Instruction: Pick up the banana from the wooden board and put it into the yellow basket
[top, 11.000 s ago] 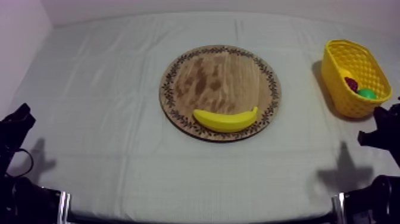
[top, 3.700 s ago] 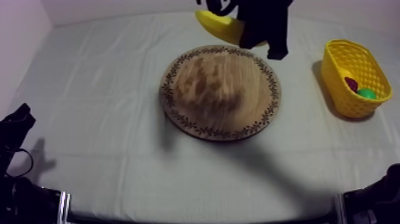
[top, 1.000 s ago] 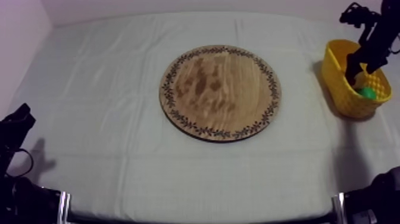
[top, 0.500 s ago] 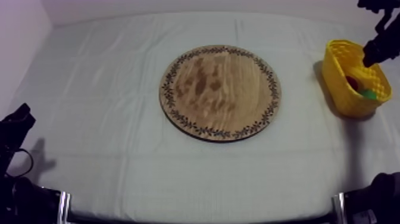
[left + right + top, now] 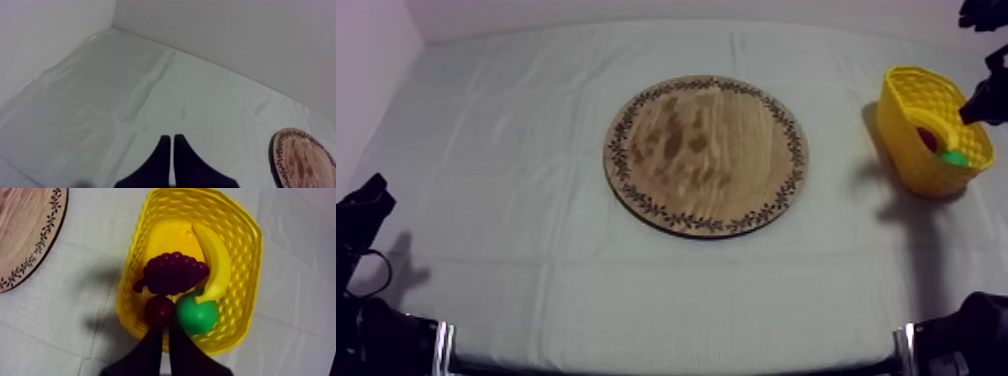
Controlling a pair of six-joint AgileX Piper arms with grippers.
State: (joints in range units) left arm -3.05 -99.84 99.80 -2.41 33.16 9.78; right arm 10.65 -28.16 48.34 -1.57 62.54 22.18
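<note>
The banana (image 5: pixel 216 258) lies inside the yellow basket (image 5: pixel 250 273), along its wall, beside a bunch of grapes (image 5: pixel 172 273), a small red fruit (image 5: pixel 159 309) and a green round fruit (image 5: pixel 197 316). My right gripper (image 5: pixel 165 334) hangs above the basket's right rim, shut with nothing between its fingers. In the top view the right gripper (image 5: pixel 976 108) is over the far right side of the basket (image 5: pixel 911 125). The wooden board (image 5: pixel 704 155) at the table's middle is bare. Low at the left, my left gripper (image 5: pixel 170 150) is shut over the cloth.
The board's patterned rim (image 5: pixel 47 228) lies a short way from the basket, with bare cloth between them. A grey wall runs behind the table. The left arm (image 5: pixel 361 215) rests near the table's front left edge.
The banana has gone from the board, carried by my right gripper, into the basket. Over the last second the right gripper has moved above the basket toward the right. The left arm has not moved.
</note>
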